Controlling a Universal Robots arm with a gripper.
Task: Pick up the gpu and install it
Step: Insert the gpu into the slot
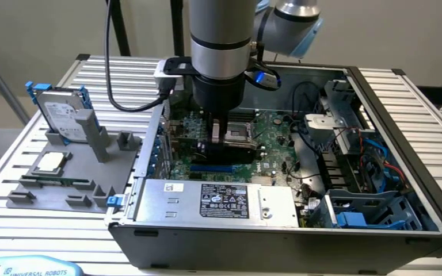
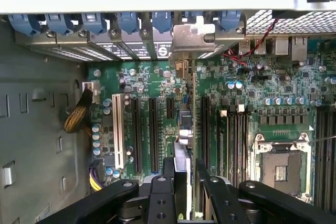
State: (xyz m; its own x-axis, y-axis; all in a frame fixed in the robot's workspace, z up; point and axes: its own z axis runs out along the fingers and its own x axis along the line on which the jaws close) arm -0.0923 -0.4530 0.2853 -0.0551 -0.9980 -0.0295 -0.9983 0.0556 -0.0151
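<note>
The jaws were clamped on the gpu [image 2: 193,129], edge-on over the motherboard [image 2: 147,82], at twelve o'clock of the power supply [image 1: 221,201] in the exterior view. Seating it well probably called for keeping it vertical, with its bracket [image 2: 193,38] aligned to the rear opening.

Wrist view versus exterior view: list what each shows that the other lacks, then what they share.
Wrist view: the gpu edge-on, clamped in the claw, its silver bracket at the case's rear opening, beside black expansion slots. Exterior view: the hard drive and processor chip on a grey fixture, plus the power supply. Both: the green motherboard and its empty CPU socket.
</note>
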